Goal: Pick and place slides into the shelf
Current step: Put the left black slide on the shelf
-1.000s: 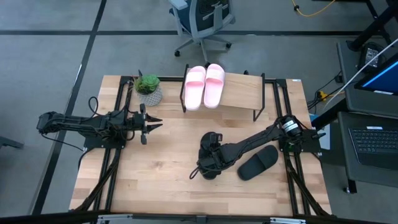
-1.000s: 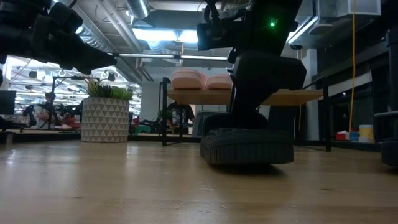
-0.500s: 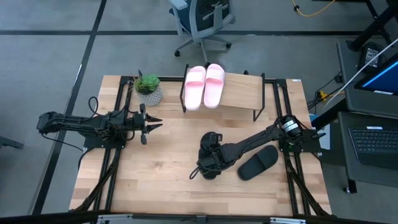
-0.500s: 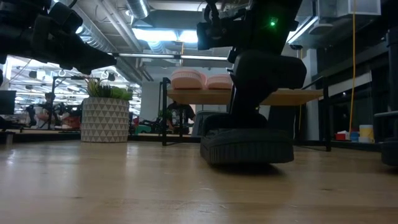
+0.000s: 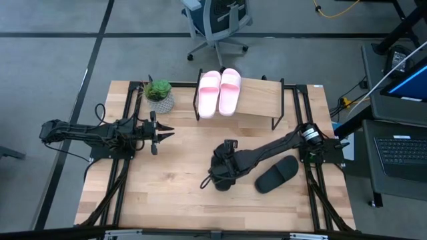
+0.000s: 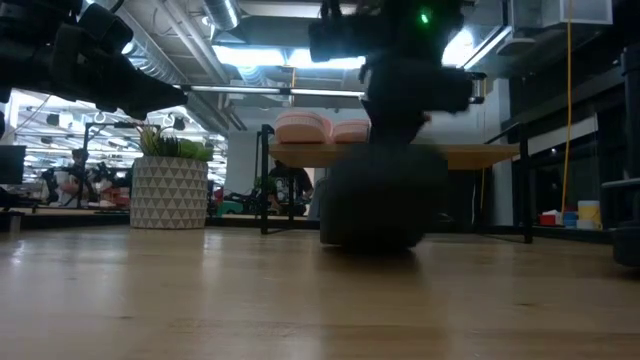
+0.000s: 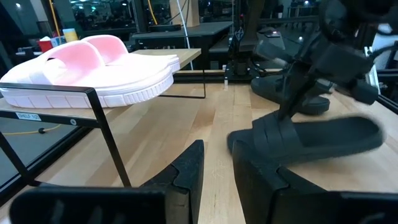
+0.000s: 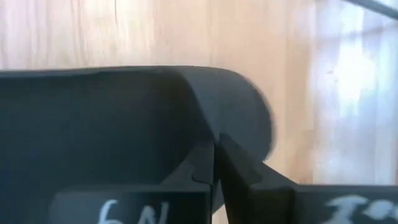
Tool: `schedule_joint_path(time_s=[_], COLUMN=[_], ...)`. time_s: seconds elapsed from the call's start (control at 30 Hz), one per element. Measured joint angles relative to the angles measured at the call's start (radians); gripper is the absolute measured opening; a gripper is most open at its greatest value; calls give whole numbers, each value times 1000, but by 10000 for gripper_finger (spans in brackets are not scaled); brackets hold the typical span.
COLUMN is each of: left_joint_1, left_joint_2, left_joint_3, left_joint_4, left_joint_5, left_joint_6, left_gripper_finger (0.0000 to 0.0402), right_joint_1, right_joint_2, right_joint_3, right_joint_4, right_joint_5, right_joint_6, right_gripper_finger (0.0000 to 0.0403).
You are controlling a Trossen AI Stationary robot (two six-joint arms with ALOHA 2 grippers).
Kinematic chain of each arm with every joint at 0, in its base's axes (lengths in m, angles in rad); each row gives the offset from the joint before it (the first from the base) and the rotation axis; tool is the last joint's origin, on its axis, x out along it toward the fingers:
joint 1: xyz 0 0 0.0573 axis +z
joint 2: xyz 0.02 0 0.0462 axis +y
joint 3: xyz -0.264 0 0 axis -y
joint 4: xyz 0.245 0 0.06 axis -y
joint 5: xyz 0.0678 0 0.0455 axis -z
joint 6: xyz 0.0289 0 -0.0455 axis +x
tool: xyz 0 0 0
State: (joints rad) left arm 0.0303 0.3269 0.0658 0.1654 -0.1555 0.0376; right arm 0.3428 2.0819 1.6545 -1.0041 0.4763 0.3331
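The right pincer (image 5: 222,175) is clenched on a matte black slide (image 5: 220,179) with a wide strap at mid-counter, while the left pincer (image 5: 163,133) waits slightly parted.

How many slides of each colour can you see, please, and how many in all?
Pink slides: 2, side by side on the shelf.
Black slides: 2, one at the right gripper, one lying on the table.
Total: 4 slides.
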Motion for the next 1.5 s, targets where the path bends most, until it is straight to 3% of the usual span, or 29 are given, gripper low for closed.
schedule_joint_path(time_s=[0.43,1.17,1.5], left_joint_1=[0,0,0], left_joint_2=[0,0,0], left_joint_3=[0,0,0], left_joint_4=[0,0,-4], left_joint_5=[0,0,0], left_joint_6=[0,-1,-1], left_gripper_finger=[78,78,78], right_joint_1=[-13,-13,-6], right_joint_2=[-1,-4,-43], right_joint_3=[137,419,487], right_joint_4=[-150,-560,-568], right_joint_5=[2,165,207], right_joint_6=[-1,71,32], right_gripper_finger=[11,11,11])
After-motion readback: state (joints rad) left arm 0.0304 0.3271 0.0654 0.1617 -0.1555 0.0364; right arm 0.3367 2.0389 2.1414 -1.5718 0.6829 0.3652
